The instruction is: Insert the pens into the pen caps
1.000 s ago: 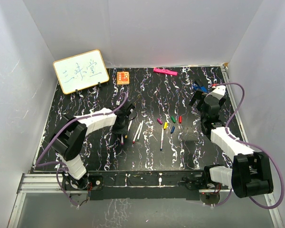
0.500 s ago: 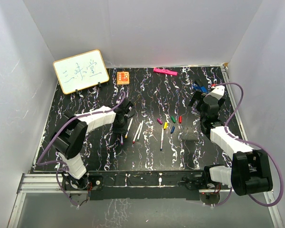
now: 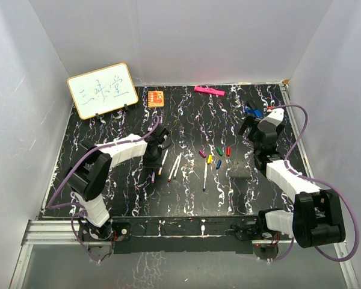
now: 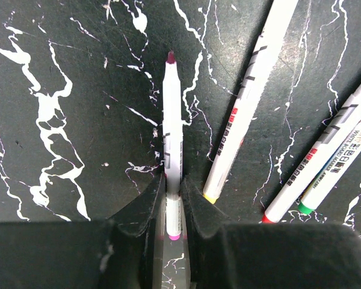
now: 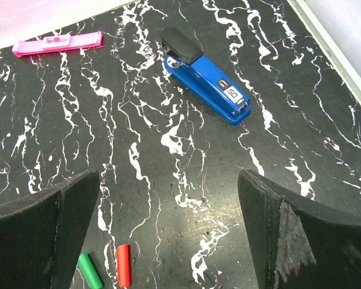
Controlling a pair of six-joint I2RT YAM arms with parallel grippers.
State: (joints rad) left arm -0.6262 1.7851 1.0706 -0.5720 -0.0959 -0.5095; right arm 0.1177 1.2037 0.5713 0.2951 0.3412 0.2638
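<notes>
My left gripper [image 3: 153, 161] [image 4: 172, 194] is shut on the purple pen [image 4: 172, 114], gripping near its back end, with the tip pointing away, low over the table. The yellow pen [image 4: 253, 90], red pen [image 4: 322, 161] and green pen [image 4: 346, 173] lie just to its right. A fifth pen [image 3: 205, 172] lies alone mid-table. The caps lie in a cluster: purple [image 3: 202, 154], yellow [image 3: 209, 159], green [image 3: 220, 149] [image 5: 90, 271], red [image 3: 228, 151] [image 5: 123, 265], blue [image 3: 219, 163]. My right gripper [image 3: 250, 129] [image 5: 168, 232] is open and empty, just right of the caps.
A blue stapler [image 5: 206, 75] [image 3: 253, 111] lies beyond the right gripper. A flat pink plastic clip lies at the back edge. A whiteboard [image 3: 102, 90] and an orange box [image 3: 156, 97] stand at the back left.
My left gripper has closed on the purple pen. The right arm has barely moved.
</notes>
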